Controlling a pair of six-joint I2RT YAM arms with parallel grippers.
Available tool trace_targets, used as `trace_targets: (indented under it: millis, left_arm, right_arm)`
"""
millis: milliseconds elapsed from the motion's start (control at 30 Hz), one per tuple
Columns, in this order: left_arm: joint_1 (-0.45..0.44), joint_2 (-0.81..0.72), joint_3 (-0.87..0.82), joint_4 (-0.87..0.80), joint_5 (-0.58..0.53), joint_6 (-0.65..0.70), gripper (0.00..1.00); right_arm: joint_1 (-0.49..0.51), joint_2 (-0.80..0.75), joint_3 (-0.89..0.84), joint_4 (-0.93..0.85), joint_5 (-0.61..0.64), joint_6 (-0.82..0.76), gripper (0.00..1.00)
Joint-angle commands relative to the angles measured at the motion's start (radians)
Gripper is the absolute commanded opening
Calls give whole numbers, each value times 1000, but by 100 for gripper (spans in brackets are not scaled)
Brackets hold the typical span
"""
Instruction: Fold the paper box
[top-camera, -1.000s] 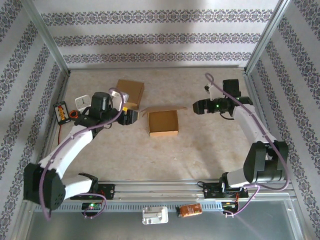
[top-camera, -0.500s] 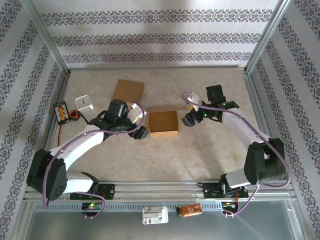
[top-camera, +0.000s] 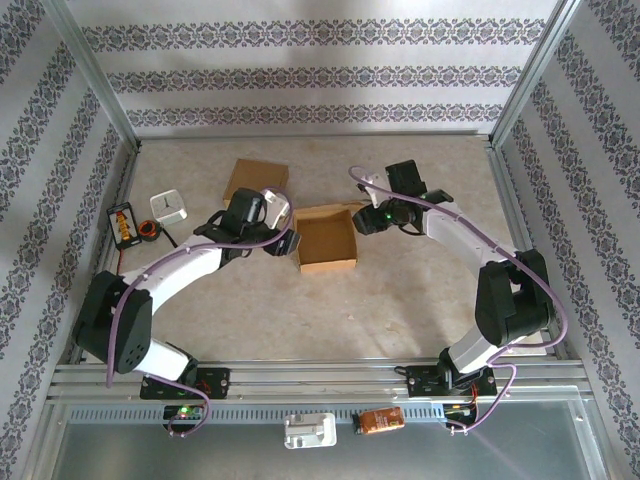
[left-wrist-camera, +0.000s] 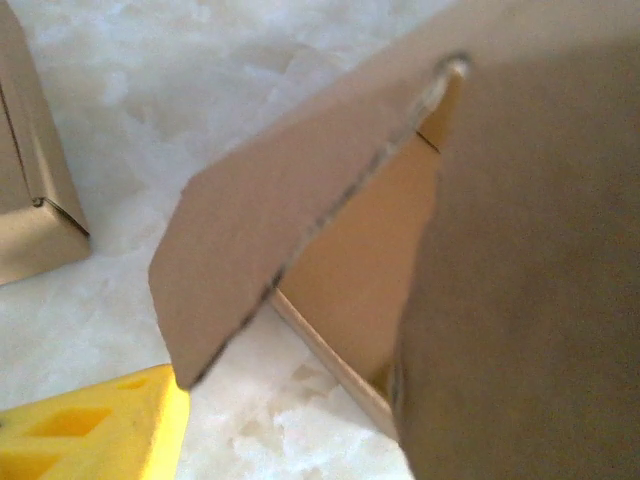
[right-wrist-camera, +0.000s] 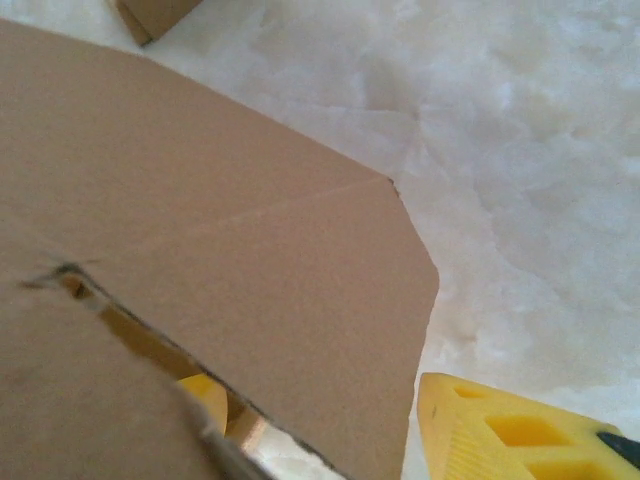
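top view: left claw (top-camera: 287, 243) and right claw (top-camera: 363, 221) fingertips hidden against paper box (top-camera: 327, 238), contact unclear | left wrist: box blurred, cut off top and right; one yellow finger (left-wrist-camera: 90, 435) cut off at bottom | right wrist: one finger (right-wrist-camera: 205, 395) mostly behind box, other cut off at bottom corner

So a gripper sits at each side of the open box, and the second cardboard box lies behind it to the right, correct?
No, the second cardboard box lies behind the open box to the left, as the top external view shows.
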Motion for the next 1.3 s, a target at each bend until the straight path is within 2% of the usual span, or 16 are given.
trace_targets:
  millis: [0,167,267,300,467,533,633,733,833,900,1267]
  left_arm:
    - [-11,7,47,-1,-22,-81,65]
    - [-10,28,80,-33,-15,-96,57]
    - [-9,16,80,-58,-39,-56,58]
    - [-9,7,75,-61,-49,-37,61]
    - [-9,-52,61,-62,-53,117,92]
    - [-7,-56,70,-66,-54,165,96]
    - [-7,-30,106,-99,-68,230,97]
    - [-8,13,150,-137,-71,266,97]
    - [-8,50,182,-148,-59,262,90]
    - [-8,72,197,-144,-57,244,80]
    - [-8,154,279,-189,-87,43,46]
  right_arm:
    - [18,8,41,-4,27,58,53]
    - [30,15,59,-23,32,81,50]
    - [28,3,54,-28,56,64,52]
    - [27,-4,54,-30,59,55,53]
    - [17,-42,58,-37,56,-48,66]
    - [8,-43,64,-37,24,-78,68]
    - [8,-25,81,-45,-1,-116,72]
    - [12,6,107,-66,-13,-125,67]
    - [13,20,118,-65,-15,-100,58]
    - [13,18,113,-51,-8,-79,54]
    - [78,24,103,-11,119,93,39]
